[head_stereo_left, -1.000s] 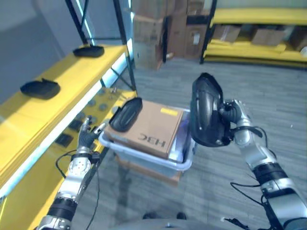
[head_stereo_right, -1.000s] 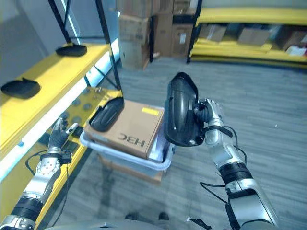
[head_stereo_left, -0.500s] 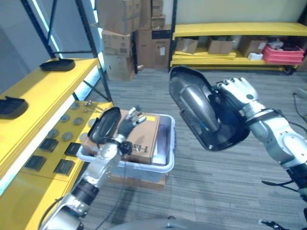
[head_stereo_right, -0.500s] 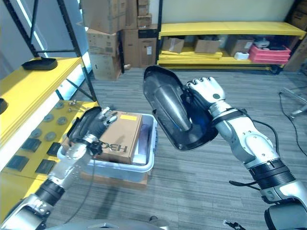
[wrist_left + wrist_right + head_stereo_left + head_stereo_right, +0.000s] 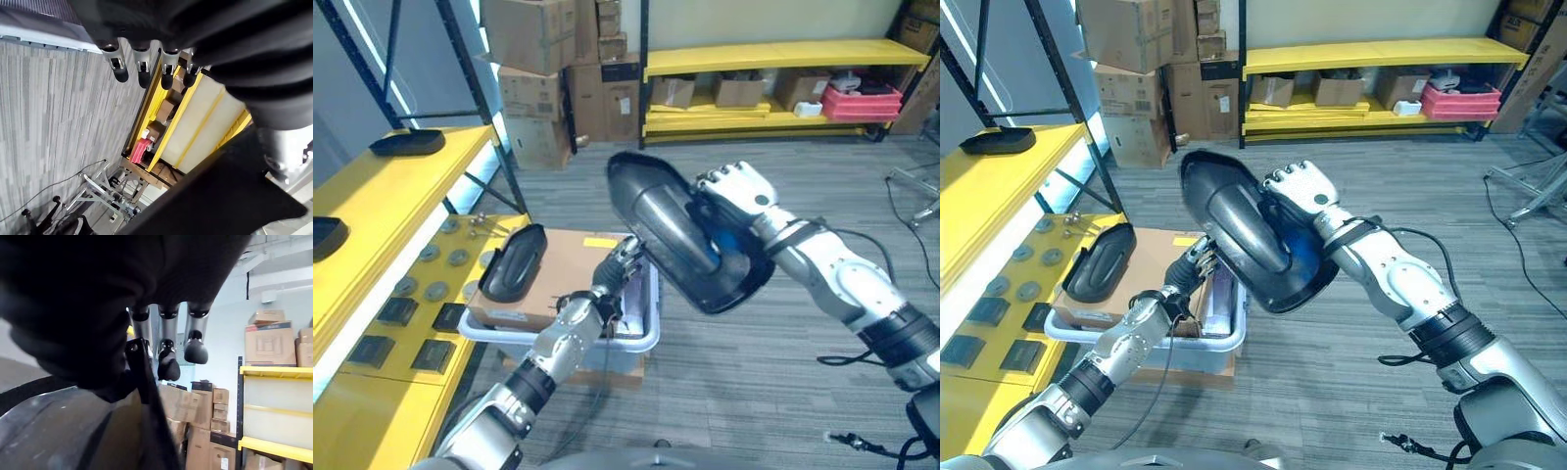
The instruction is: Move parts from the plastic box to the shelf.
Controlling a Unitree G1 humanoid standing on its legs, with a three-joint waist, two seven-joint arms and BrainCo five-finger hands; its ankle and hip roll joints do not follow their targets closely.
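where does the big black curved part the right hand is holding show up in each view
Left eye view: the large glossy black curved part sits mid-frame, held up by the right hand above the pale plastic box.
Right eye view: same part, left of centre.
Left wrist view: a dark shape near the hand, too close to identify.
Right wrist view: dark curved surface just past the fingers.
Shared landmark: the brown cardboard box in the plastic box.

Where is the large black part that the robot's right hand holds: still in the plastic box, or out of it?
Out. The right hand grips the large black part in the air, clear above the plastic box on the floor.
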